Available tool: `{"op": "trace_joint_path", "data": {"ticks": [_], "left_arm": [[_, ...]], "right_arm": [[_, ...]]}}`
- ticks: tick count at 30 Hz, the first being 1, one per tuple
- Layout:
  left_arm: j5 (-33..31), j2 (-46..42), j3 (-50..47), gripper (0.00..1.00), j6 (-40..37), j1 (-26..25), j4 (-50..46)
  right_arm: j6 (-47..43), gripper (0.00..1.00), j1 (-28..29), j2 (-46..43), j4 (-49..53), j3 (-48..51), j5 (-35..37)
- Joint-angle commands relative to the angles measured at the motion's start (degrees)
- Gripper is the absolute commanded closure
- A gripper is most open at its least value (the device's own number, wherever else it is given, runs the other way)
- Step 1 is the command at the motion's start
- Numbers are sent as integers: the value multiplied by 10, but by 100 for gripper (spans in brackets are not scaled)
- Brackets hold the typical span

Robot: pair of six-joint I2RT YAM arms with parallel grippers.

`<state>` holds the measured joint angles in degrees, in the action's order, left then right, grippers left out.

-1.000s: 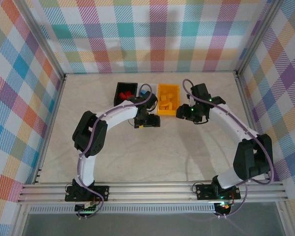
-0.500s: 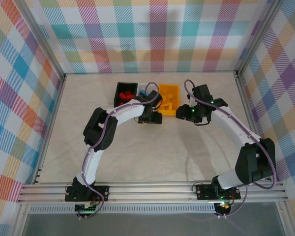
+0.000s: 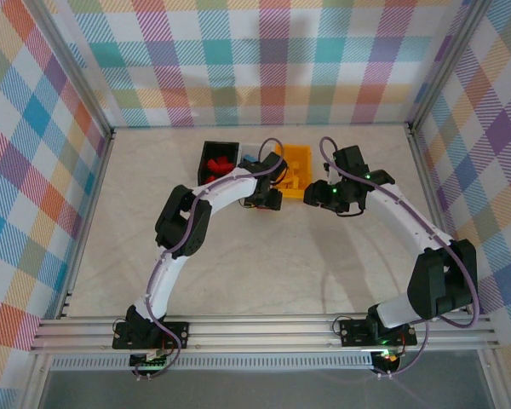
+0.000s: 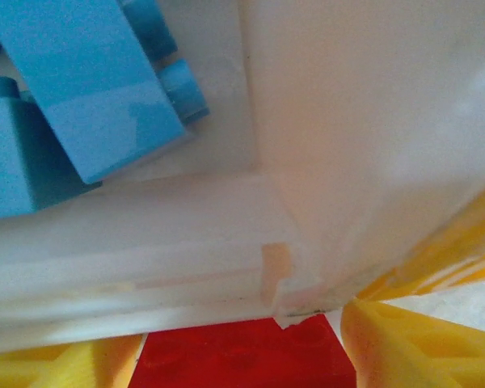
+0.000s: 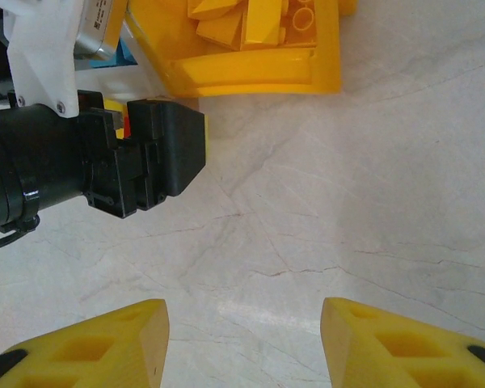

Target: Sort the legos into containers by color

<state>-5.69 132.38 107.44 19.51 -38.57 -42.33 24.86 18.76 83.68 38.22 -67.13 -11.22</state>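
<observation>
Now that our left gripper (image 4: 242, 360), closing on a red lego (image 4: 244, 343), has reached the white bin (image 4: 364, 121), the black bin (image 3: 211, 150) seems next; right gripper (image 5: 244, 343) gapes.

The whole tabletop (image 3: 264, 256) is taken in by the top external camera, which is set high above and behind the arm bases and tilted down toward the far edge. The left wrist camera is held very close to a corner of the white bin (image 4: 347, 121), whose wall is blurred. The left arm's fingers (image 4: 420, 347) are seen at that view's bottom edge, with a red lego (image 4: 242, 360) between them. The right wrist camera is faced down at the tabletop from farther off, with the right arm's fingers (image 5: 89, 347) at its bottom edge. The yellow-orange bin (image 5: 250, 69) and the left arm's black wrist body (image 5: 105, 166) are shared with the top view.
</observation>
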Motion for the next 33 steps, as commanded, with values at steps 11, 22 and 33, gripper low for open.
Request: {"op": "trace_joint_path", "data": {"ticks": [11, 22, 33], "left_arm": [[6, -77, -49, 52, -5, -1, 24], [3, -255, -142, 51, 16, 72, -15], [46, -105, 110, 51, 16, 203, -120]], "right_arm": [[29, 48, 2, 36, -11, -24, -36], [46, 48, 4, 25, -56, 30, -48], [54, 48, 7, -7, -72, 68, -36]]}}
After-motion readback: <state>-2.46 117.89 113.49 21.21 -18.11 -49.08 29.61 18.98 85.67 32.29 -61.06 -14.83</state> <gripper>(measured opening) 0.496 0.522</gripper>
